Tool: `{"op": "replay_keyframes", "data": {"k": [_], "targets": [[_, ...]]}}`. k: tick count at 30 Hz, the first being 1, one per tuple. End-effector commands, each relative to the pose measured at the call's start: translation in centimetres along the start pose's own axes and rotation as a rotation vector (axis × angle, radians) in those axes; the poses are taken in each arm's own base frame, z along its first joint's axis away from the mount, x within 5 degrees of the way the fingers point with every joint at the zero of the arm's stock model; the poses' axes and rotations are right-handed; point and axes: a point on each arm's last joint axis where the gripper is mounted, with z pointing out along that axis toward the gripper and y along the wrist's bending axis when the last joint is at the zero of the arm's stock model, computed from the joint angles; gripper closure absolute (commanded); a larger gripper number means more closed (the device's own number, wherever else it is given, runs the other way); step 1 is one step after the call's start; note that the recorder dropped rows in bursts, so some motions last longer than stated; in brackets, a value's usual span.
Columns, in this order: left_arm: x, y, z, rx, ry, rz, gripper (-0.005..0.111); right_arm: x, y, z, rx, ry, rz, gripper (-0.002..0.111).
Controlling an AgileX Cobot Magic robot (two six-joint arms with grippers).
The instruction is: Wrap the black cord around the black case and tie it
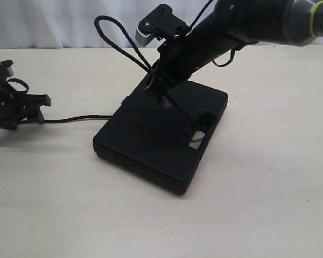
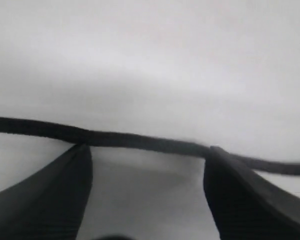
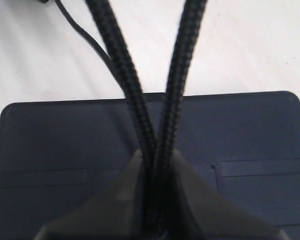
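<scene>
— Between the right jaws, what is there?

— Two strands of the cord [image 3: 132, 100], side by side and pinched tight. Those jaws are closed on them, just above the top of the case [image 3: 50, 135].

— And outward from that grip?

— The two strands spread a little as they leave the jaws. In the exterior view they make a tall narrow loop that rises up and to the left of the right arm [image 1: 247, 21], clear of the counter [image 1: 258, 204]. A fuzzy tuft hangs just under the grip, close over the case; I cannot tell whether it touches.

— What about the left jaws?

— They stand well apart with nothing clamped. A single strand of cord [image 2: 140, 141] runs across both tips. Whether it rests on them or passes just beyond is not clear.

— Where does that strand come from?

— From the left side of the case [image 1: 151, 140]. The cord [image 1: 70, 119] lies along the counter from there to the left jaws, which sit low at the left edge of the view, well apart from the case.

— How does the case lie?

— Flat on the counter, near the middle, its handle slot [image 1: 196, 141] in the edge nearer the right.
</scene>
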Motion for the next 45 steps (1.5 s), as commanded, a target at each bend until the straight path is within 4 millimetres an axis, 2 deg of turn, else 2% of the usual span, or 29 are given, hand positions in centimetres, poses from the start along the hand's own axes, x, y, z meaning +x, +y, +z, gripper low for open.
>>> {"op": "replay_keyframes", "data": {"k": [1,6,9,12,14,17,22,33,39,45], "targets": [[-1.9,0.1,0.5,-0.005,-0.224,-0.002,0.044,-0.2,-0.2,-0.7,0.009,-0.008,0.003,0.104],[-3.6,-0.4,0.6,0.002,-0.217,0.053,0.044,-0.3,-0.3,-0.7,0.022,-0.018,0.002,0.104],[-4.8,-1.1,-0.4,0.026,-0.142,0.053,0.044,-0.3,-0.3,-0.7,0.022,-0.018,0.002,0.104],[-6.2,-2.0,-2.4,0.047,-0.032,0.008,0.044,-0.3,-0.3,-0.7,0.022,-0.018,0.002,0.104],[-6.6,-2.2,-3.6,0.021,0.062,-0.028,0.049,-0.3,-0.3,-0.7,0.022,-0.018,0.002,0.104],[-5.9,-2.0,-4.2,-0.035,0.185,-0.108,0.058,-0.3,-0.3,-0.7,0.022,-0.018,0.002,0.104],[-4.8,-2.1,-3.2,-0.092,0.181,-0.147,0.062,-0.3,-0.3,-0.7,0.019,-0.016,0.002,0.104],[-2.5,-1.2,-0.2,-0.079,0.024,-0.73,0.062,-0.2,-0.2,-0.7,0.018,-0.015,0.002,0.104],[-2.3,-1.1,0.6,-0.047,-0.03,-0.826,0.062,-0.2,-0.2,-0.7,0.016,-0.013,0.002,0.104],[-2.5,-0.8,0.8,-0.041,-0.042,-0.841,0.062,-0.2,-0.2,-0.7,0.013,-0.011,0.004,0.104]]}}
